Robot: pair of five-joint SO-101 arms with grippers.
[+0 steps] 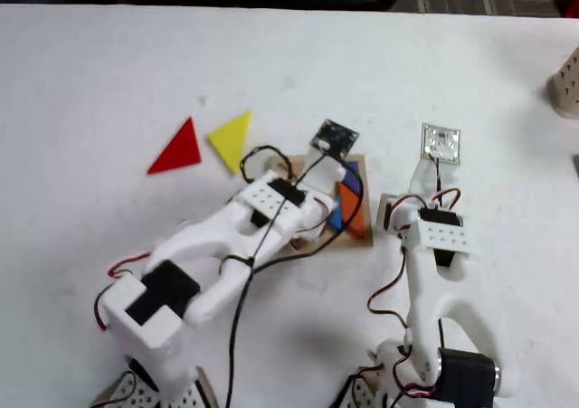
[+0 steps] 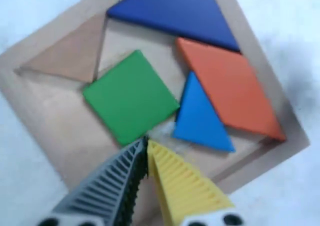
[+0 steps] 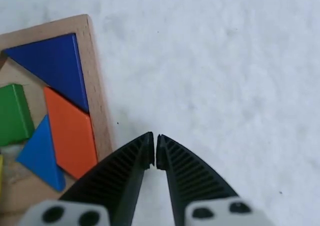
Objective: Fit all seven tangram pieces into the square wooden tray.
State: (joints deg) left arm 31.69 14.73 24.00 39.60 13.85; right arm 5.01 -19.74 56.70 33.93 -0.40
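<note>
The square wooden tray (image 2: 267, 85) holds a dark blue large triangle (image 2: 172, 8), an orange parallelogram (image 2: 230, 88), a light blue small triangle (image 2: 200, 116), a green square (image 2: 130, 96) turned at an angle, and a tan wooden triangle (image 2: 70, 55). My left gripper (image 2: 146, 145) hovers shut over the tray's bare floor just beside the green square, with nothing between its grey and yellow fingers. A red triangle (image 1: 176, 148) and a yellow triangle (image 1: 232, 138) lie on the table left of the tray (image 1: 282, 166). My right gripper (image 3: 154, 148) is shut and empty over the white table, beside the tray's rim (image 3: 97, 85).
The white table stretches free behind and to the right of the tray. A pale perforated object (image 1: 565, 87) stands at the far right edge. Both arm bases and their cables occupy the front of the table.
</note>
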